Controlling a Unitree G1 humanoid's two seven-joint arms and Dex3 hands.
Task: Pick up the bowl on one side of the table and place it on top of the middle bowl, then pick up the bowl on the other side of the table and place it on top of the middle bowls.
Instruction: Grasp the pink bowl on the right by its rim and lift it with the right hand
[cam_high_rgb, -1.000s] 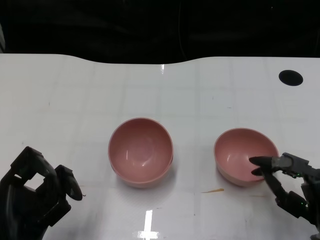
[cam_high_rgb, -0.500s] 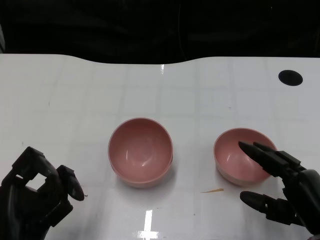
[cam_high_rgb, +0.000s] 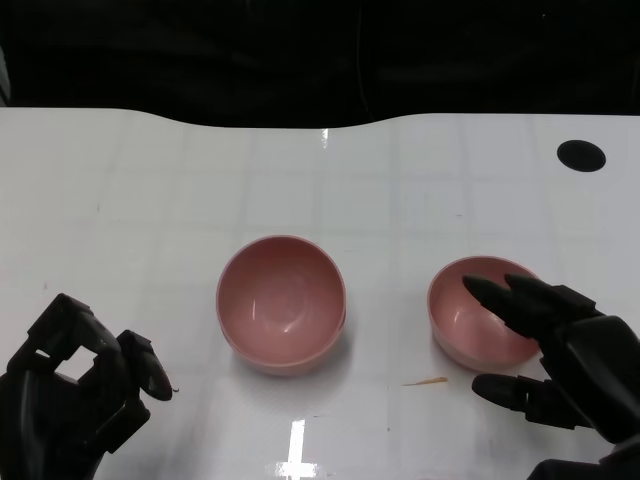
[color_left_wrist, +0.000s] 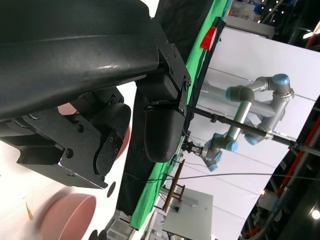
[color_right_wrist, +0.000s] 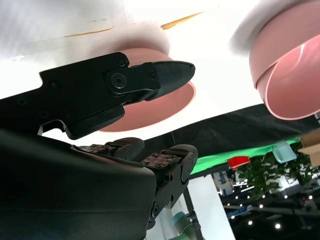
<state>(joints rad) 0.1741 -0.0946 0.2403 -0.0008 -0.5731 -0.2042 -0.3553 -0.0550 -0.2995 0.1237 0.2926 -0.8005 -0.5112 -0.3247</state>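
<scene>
A glossy white surface (cam_high_rgb: 150, 200) carries a stacked pair of pink bowls (cam_high_rgb: 282, 304). Right of the stack sits a single pink bowl (cam_high_rgb: 470, 300), with a small orange sliver (cam_high_rgb: 426, 381) between them, nearer the camera.

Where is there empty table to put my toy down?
Bare white table stretches behind both bowls. The front right is crowded: the right hand reaches over the pink bowl on the right. The stacked pink middle bowls fill the centre.

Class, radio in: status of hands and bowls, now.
Both hands empty: left hand idle, right hand open over right bowl. Middle stack waiting. Nothing obstructing.
</scene>
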